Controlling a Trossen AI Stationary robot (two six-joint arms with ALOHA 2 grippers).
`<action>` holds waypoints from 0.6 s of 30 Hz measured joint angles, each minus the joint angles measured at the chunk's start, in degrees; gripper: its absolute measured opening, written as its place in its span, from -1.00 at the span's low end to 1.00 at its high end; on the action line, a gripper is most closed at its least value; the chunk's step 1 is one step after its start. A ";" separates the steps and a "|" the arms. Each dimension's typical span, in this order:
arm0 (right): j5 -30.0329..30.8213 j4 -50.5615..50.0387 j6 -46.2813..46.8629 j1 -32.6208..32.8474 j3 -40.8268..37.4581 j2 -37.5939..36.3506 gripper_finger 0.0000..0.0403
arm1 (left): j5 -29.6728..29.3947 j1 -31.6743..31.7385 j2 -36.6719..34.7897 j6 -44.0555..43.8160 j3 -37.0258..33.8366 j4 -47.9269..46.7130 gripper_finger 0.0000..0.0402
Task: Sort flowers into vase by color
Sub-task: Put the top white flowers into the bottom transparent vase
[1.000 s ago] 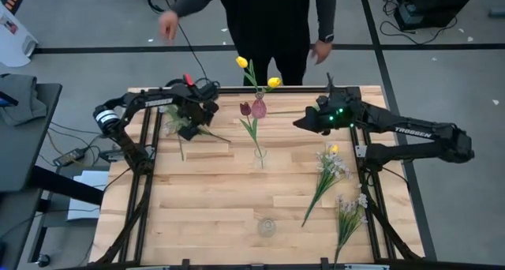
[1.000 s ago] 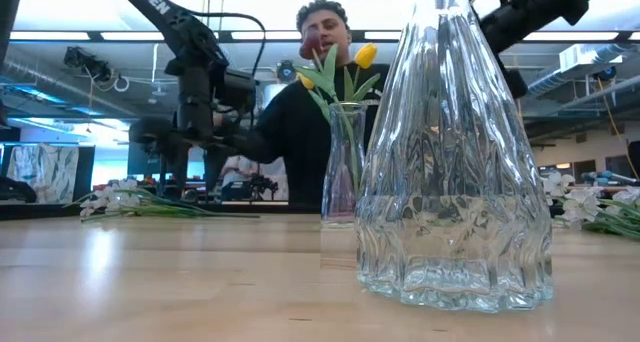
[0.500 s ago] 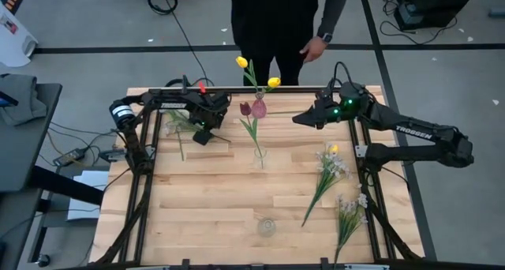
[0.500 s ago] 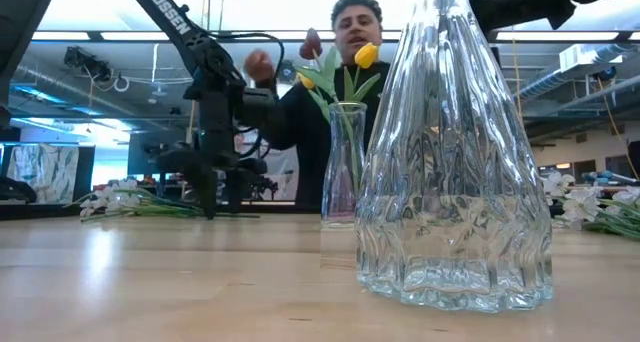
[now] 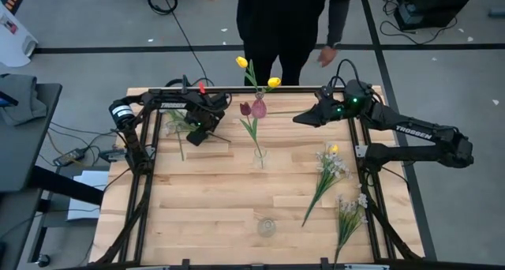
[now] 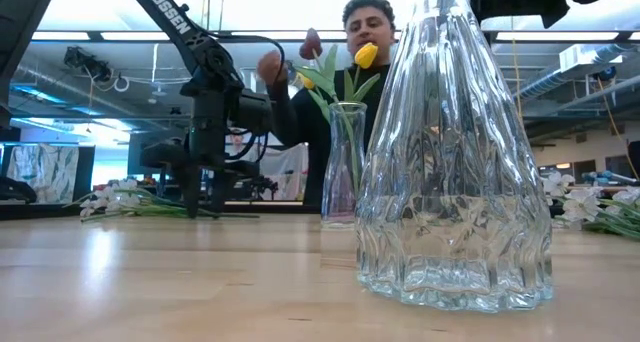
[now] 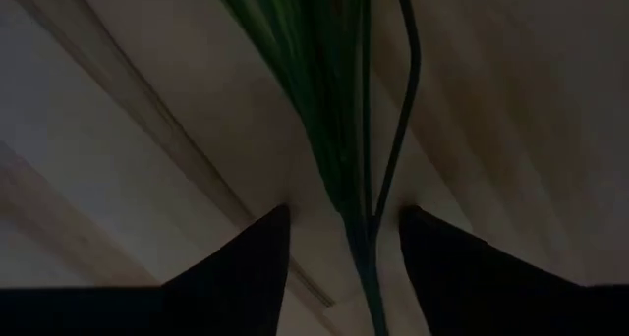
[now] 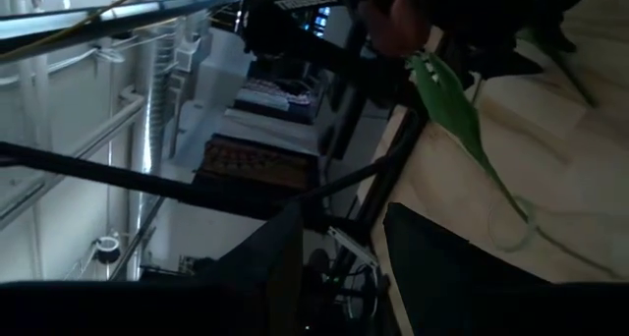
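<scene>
Upper left of the overhead frame: left gripper (image 5: 199, 133) down over the flowers (image 5: 180, 126) lying flat on the table (image 5: 205, 215), fingers apart, green stem (image 7: 369, 267) running between them, nothing pinched yet. Could easily grab several stems at once. Mid-frame: yellow and maroon tulips already in separate vases. Upper right: right gripper (image 5: 301, 119) hovering, slightly parted, holding nothing.

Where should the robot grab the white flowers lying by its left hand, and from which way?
On the thin green stem, not the blossoms. The white spray lies flat on the table, so coming straight down from above looks best. The left gripper already hangs over it, open, with a finger on each side of the stem. The right gripper waits in the air.
</scene>
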 joint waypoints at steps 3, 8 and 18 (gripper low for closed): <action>-1.31 0.03 -0.49 -0.43 0.00 0.00 -0.22 | 0.00 0.04 0.00 0.02 -0.06 0.15 -0.23; -3.57 0.51 -0.81 -1.20 0.00 0.00 -0.22 | 0.88 0.02 0.00 2.11 -0.09 -0.20 -0.66; -5.34 3.90 -2.27 -3.14 0.00 0.00 -0.22 | 3.96 -2.35 -0.13 10.81 4.13 -2.80 -0.94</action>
